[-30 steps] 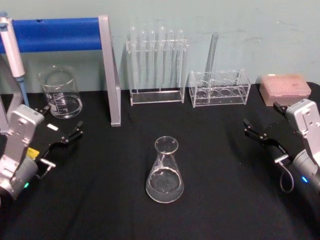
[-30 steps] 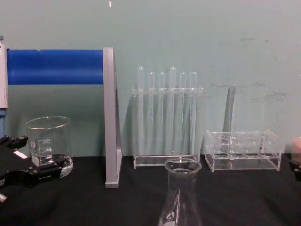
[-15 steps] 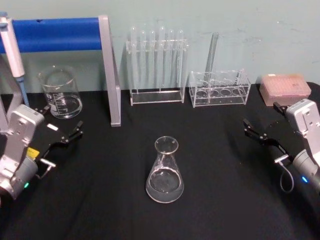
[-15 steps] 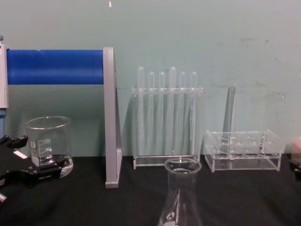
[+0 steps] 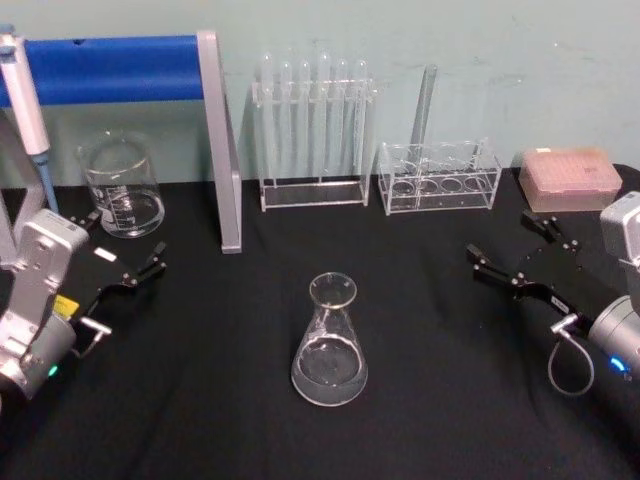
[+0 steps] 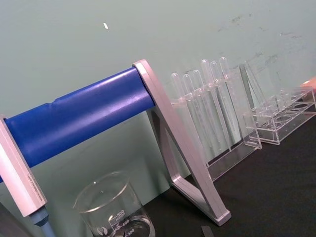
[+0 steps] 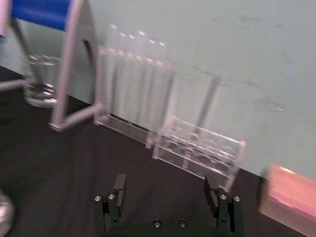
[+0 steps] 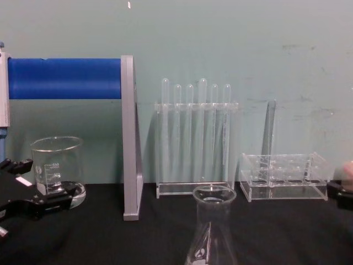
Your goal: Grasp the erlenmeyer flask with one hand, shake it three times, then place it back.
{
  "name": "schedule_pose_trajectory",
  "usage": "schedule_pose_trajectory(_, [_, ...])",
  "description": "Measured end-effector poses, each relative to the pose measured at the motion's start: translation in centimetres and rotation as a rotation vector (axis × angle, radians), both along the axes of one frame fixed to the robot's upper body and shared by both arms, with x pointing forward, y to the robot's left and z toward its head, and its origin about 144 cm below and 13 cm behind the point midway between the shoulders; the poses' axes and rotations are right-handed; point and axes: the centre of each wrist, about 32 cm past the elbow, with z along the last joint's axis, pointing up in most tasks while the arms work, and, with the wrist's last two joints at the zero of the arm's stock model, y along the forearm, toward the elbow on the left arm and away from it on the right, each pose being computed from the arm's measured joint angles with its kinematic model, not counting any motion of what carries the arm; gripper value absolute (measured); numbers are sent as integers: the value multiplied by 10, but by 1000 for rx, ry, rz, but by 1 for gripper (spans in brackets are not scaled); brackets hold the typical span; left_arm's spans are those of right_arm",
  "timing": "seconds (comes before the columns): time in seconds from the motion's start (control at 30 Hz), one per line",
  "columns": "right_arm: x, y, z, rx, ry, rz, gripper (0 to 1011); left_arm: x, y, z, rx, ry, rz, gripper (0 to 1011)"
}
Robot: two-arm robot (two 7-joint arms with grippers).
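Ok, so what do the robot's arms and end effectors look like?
Both arms end in boxy silver-grey housings with black two-finger end effectors. The left end effector carries a white label, its arm a yellow sticker; a grey cable loops below the right end effector.

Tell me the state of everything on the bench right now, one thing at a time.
Flask: upright, not held.
Beaker: upright.
Test tubes: standing in tall rack.
Single tube: standing in low rack.
Left gripper: open, near beaker.
Right gripper: open, right of flask, apart from it.
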Motion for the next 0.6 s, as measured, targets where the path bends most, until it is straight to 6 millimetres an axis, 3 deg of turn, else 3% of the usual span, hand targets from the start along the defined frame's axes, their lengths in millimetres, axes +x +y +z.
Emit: schedule_pose_trajectory(0.6, [-11,9,8,72,3,270,1000,0,0,0,0,0,0,1001])
